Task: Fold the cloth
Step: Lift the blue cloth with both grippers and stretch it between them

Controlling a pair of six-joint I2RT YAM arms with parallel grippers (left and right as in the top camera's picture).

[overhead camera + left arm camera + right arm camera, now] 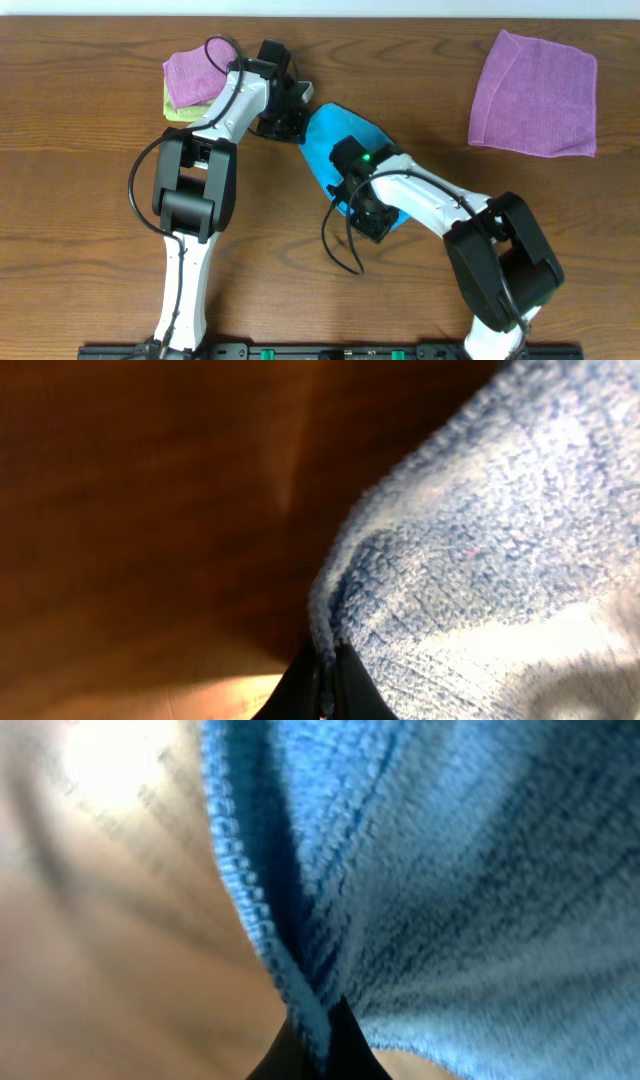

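The cloth lies near the middle of the bench, between the two arms, and from overhead it shows as a narrow, slanting blue shape rather than a flat square. The left arm reaches to its upper left edge. In the left wrist view its jaws are drawn narrow on a doubled hem of the cloth, with bare wood beside it. The right arm comes in from the lower side. Its own camera shows the jaws likewise pinched tight on a ridge of the cloth, the stitched border running down into them. Both arms therefore hold the cloth at opposite ends. Whether it is lifted clear of the bench or dragging on it cannot be told. As a judgement, the fold is under way but not finished: the edges have been picked up and the cloth looks gathered, yet no neat, flat, doubled shape is set down. What is left is to carry one edge over the other, lay it flat and let go. The large purple cloth lies well apart at the far right, and the small purple cloth sits on the lime-green cloth by the left arm. Neither arm touches any of them.
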